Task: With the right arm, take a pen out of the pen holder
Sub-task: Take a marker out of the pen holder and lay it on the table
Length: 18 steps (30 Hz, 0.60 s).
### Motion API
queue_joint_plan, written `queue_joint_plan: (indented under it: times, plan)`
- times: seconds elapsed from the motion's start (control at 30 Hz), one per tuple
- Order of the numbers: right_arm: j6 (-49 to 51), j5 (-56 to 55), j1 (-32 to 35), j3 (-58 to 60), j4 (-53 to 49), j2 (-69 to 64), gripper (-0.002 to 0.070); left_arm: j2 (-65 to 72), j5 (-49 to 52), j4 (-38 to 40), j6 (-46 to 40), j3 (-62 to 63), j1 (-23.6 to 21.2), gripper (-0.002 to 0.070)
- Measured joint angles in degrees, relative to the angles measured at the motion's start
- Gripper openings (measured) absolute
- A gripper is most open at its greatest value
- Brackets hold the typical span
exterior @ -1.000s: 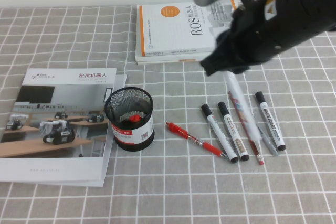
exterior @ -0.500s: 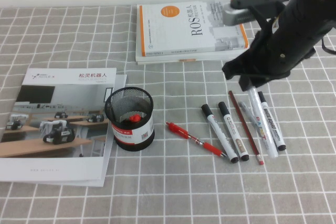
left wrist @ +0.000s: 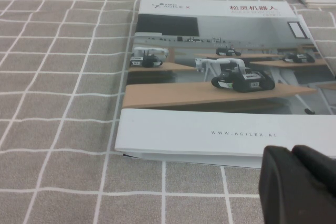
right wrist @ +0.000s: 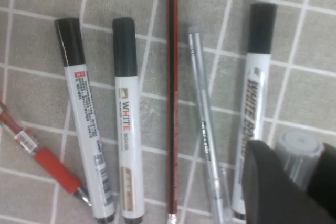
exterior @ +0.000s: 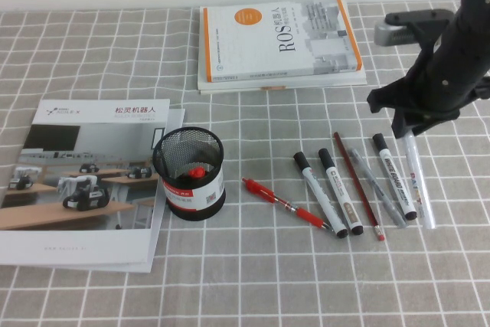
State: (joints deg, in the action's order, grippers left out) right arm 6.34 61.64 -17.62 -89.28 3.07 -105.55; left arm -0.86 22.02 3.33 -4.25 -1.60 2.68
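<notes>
The black mesh pen holder [exterior: 190, 174] stands left of centre on the checked cloth, with a red-capped pen [exterior: 197, 172] inside. My right gripper [exterior: 406, 124] hangs over the table's right side, shut on a translucent pen with a clear cap [exterior: 419, 189]. That pen slopes down just right of the row of pens; I cannot tell whether its tip touches the cloth. In the right wrist view the dark fingers [right wrist: 268, 182] clamp the clear pen [right wrist: 298, 150]. My left gripper [left wrist: 299, 182] hovers shut by the near edge of the brochure [left wrist: 220, 77].
Lying in a row on the cloth are a red pen [exterior: 287, 206], two white markers [exterior: 320, 193], a red-black pencil [exterior: 357, 185], a clear pen [exterior: 377, 187] and a whiteboard marker [exterior: 394, 176]. A ROS book [exterior: 279, 44] lies at the back. The brochure [exterior: 92, 181] covers the left.
My right arm has swung rightward from over the book and come down, carrying the clear pen from above the pencil to the right end of the row.
</notes>
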Motion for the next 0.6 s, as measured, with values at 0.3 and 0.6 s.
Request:
queue_joint_plan:
  times: [0.3, 0.6]
  plan:
    - [-8.75, -2.30, -2.63, 0.00, 15.63, -1.50, 0.0097, 0.00, 0.00, 0.00, 0.00, 0.00, 0.00, -0.0003]
    - [-9.85, -2.33, -8.78, -4.37, 14.87, -3.84, 0.0097, 0.00, 0.00, 0.00, 0.00, 0.00, 0.00, -0.0003]
